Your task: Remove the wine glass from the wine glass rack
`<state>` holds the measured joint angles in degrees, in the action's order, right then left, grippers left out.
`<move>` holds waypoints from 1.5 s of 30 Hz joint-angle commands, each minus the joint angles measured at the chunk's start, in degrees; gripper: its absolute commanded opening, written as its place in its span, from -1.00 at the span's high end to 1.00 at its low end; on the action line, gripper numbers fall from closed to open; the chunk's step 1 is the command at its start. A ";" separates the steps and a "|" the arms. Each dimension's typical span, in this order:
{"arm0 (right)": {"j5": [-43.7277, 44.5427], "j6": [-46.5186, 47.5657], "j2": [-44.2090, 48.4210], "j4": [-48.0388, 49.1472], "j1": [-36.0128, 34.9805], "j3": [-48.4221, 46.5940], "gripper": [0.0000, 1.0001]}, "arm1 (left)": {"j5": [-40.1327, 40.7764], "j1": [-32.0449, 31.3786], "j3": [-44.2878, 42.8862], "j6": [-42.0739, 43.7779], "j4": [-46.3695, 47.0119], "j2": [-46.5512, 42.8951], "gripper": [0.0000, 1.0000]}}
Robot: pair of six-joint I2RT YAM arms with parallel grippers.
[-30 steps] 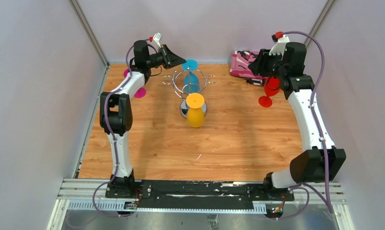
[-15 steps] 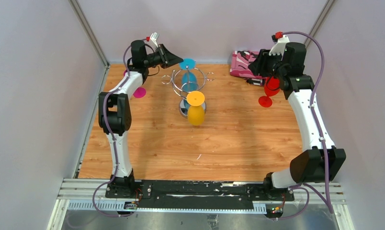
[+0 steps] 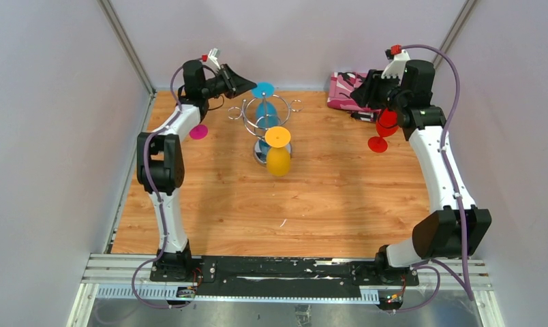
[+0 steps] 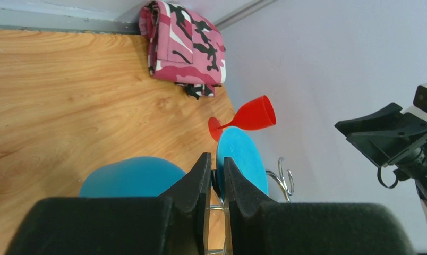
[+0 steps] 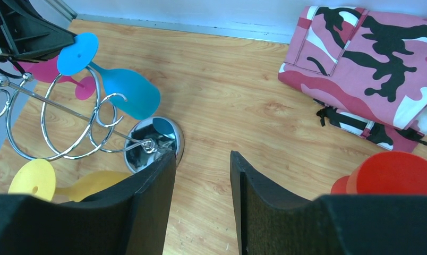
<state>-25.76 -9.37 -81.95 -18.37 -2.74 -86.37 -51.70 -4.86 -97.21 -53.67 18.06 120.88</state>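
Note:
The chrome wine glass rack (image 3: 263, 122) stands at the back middle on its round mirrored base (image 5: 154, 142). A blue wine glass (image 3: 266, 111) hangs upside down in it, foot (image 3: 262, 89) on top. My left gripper (image 3: 251, 86) is shut on that glass's stem just under the foot (image 4: 242, 159); its bowl (image 4: 131, 175) shows to the left of the fingers. A yellow wine glass (image 3: 278, 161) hangs on the rack's near side. My right gripper (image 3: 365, 90) is open and empty, high at the back right (image 5: 203, 175).
A red wine glass (image 3: 384, 125) lies on the table under my right arm. A magenta glass (image 3: 199, 131) lies by my left arm. A pink camouflage cloth (image 3: 345, 90) sits in the back right corner. Walls close in on three sides.
My left gripper has drawn back to the left with the blue glass's stem in it. The glass's foot and the rack's ring have shifted a little left. The right arm has not moved.

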 commanded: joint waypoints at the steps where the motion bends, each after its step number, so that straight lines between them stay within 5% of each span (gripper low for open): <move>1: -2.30 -1.24 -0.57 1.39 -0.51 0.84 0.06 | 4.54 1.08 6.13 2.13 -0.31 -4.53 1.00; 25: -12.03 -5.67 -4.97 2.55 -9.21 -1.31 0.03 | 21.47 -0.15 30.12 12.38 -13.65 -28.91 1.00; 45: -10.06 -13.17 4.12 5.08 -9.95 11.22 -0.04 | 29.86 -4.43 45.21 16.49 -21.40 -48.63 1.00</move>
<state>-35.44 -19.55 -80.88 -15.11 -11.97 -77.65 -23.22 -8.43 -55.72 -41.01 4.23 75.18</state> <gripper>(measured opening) 0.518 0.149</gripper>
